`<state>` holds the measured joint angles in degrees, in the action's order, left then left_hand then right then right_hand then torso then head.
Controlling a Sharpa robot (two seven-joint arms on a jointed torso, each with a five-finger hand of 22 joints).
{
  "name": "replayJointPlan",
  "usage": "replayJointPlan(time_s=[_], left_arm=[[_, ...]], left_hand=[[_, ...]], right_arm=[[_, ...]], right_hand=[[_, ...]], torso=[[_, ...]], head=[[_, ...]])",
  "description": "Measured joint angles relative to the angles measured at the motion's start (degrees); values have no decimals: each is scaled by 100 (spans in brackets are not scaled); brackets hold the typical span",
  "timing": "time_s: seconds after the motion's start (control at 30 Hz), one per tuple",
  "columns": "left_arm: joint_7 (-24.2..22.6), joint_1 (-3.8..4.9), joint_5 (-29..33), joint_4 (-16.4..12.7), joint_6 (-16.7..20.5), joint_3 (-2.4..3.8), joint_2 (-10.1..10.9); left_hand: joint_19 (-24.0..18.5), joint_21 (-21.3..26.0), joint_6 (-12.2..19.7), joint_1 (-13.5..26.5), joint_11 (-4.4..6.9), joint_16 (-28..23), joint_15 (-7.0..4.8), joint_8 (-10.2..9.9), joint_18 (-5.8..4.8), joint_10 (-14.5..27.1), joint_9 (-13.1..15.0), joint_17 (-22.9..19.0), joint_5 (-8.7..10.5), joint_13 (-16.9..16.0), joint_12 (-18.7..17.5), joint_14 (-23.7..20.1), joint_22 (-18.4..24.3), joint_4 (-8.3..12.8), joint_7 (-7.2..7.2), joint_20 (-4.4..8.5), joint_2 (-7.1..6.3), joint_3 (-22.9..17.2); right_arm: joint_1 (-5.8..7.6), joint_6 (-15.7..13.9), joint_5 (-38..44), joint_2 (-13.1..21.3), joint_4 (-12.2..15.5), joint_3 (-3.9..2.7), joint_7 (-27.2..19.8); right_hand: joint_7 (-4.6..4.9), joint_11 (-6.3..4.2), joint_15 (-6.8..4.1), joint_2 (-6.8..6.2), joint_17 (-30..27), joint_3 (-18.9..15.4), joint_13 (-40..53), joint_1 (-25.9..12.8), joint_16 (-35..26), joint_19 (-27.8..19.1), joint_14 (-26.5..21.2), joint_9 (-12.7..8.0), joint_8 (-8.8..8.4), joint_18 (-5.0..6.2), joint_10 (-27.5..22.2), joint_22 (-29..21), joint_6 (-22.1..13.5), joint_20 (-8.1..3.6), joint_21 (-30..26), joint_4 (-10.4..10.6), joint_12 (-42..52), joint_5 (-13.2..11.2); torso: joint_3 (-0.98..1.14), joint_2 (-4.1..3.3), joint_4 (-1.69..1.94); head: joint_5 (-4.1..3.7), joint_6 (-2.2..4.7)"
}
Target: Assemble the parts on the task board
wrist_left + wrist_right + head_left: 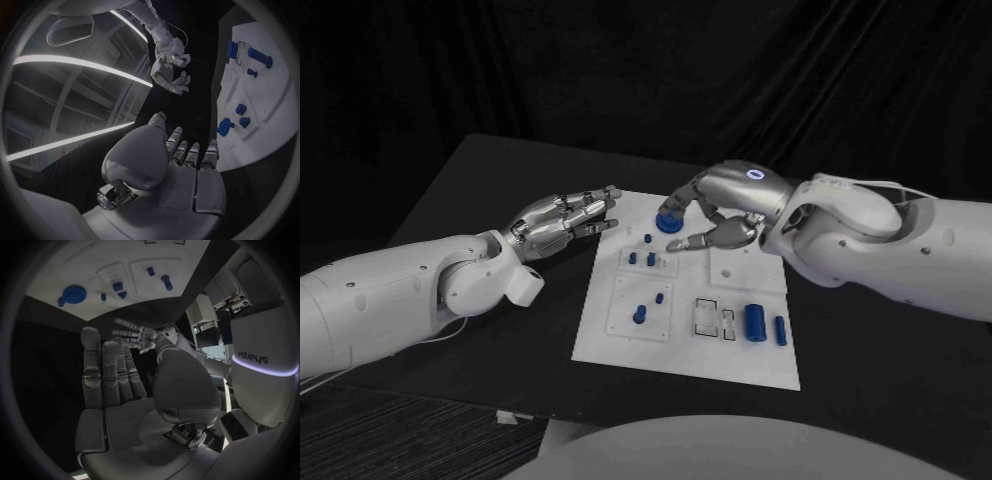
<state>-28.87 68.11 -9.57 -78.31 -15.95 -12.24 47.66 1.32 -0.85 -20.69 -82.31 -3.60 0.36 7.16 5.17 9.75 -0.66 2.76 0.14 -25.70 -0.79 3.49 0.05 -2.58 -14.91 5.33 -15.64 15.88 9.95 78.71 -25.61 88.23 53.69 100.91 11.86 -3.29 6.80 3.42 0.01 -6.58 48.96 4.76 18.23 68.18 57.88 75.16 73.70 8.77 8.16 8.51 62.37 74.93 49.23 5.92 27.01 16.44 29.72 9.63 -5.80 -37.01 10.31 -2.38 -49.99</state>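
Both hands are empty, only the left with fingers spread: the left hand (567, 222) hovers just off the task board (689, 345) edge, the right hand (718, 205) over its far end beside the round blue part (669, 213), apparently poised to reach.

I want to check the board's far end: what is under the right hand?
Under the right hand lies the task board's far end, with a round blue part by the fingertips. The board beneath the palm is covered.

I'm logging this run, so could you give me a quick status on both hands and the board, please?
Left hand open, at the task board's left edge. Right hand partly closed, above the board's far end by the round blue part. Nothing blocking.
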Motion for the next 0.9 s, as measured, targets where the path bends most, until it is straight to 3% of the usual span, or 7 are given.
replayJointPlan(time_s=[0.03,0.1,0.13,0.2,0.3,0.57,0.9], left_arm=[[-6,0,0,-5,7,0,2],[-24,0,0,-14,33,0,3],[-34,0,0,-18,47,0,4],[-64,0,0,-22,81,0,7],[-109,0,0,-30,124,0,19],[-172,0,0,-59,174,0,38],[-202,-1,0,-62,185,0,52]], left_hand=[[-31,0,0,0,-17,-16,-61,0,0,18,0,-2,-11,0,0,-4,35,-2,0,31,0,-21],[-85,23,0,0,-44,-16,-149,24,0,-8,0,-5,-47,-15,91,-3,89,-2,0,96,0,-50],[-78,23,-8,0,-53,-16,-164,25,0,-17,0,-6,-66,-20,121,-3,102,-2,7,125,0,-50],[-88,23,-21,0,-54,-16,-164,25,0,-17,-1,-8,-114,-29,156,-3,114,-2,21,152,0,-50],[-88,23,-21,-23,-53,-16,-184,25,-1,-17,-1,-9,-114,-29,156,-23,124,-2,21,152,23,-81],[-88,23,-74,-23,-53,-16,-184,47,0,-17,5,-8,-135,-29,178,-23,124,-2,27,152,23,-81],[-88,23,-112,-23,-71,-16,-184,82,-1,-36,13,-7,-135,-29,178,-23,129,-2,31,152,23,-81]], right_arm=[[59,-46,-161,96,0,-1,-5],[149,-79,-498,285,-15,-3,9],[169,-66,-618,343,-25,-3,36],[195,53,-825,436,-48,-1,164],[189,444,-959,524,-68,3,506],[-23,1504,-910,634,-124,13,1501],[-95,3099,-869,646,-21,10,2721]], right_hand=[[-40,-155,-80,30,554,-47,1393,12,496,130,235,126,52,-8,405,0,100,-140,447,-17,1079,117],[-75,-211,-249,133,2236,-58,4460,10,2106,655,895,321,198,-277,1668,-1,228,-222,2372,-6,3545,226],[-89,-237,-260,164,2441,-83,5156,-21,2562,788,969,409,290,-370,1956,0,260,-238,3087,-1,4611,230],[-134,-260,-277,196,2572,-189,5579,-365,3094,860,1005,593,518,-512,2120,-1,444,-275,4332,9,5795,207],[-227,-295,-308,209,2599,-255,5669,-1316,3197,880,1035,788,708,-633,2165,-1,920,-295,5306,30,6009,326],[-500,-505,-559,237,2599,-166,5672,-1954,3197,879,1030,1064,887,-720,2150,-1,1869,-501,6184,55,6009,519],[-679,-633,-671,220,2598,-94,5671,-2058,3197,878,1020,1224,851,-718,2153,-1,2389,-603,6179,16,6009,207]], torso=[[-1,0,1],[-2,1,3],[-2,1,5],[-3,-1,10],[-3,-5,13],[-9,-9,-7],[1,-28,-34]], head=[[-36,0],[-93,0],[-129,0],[-175,0],[-210,0],[-204,0],[-196,0]])
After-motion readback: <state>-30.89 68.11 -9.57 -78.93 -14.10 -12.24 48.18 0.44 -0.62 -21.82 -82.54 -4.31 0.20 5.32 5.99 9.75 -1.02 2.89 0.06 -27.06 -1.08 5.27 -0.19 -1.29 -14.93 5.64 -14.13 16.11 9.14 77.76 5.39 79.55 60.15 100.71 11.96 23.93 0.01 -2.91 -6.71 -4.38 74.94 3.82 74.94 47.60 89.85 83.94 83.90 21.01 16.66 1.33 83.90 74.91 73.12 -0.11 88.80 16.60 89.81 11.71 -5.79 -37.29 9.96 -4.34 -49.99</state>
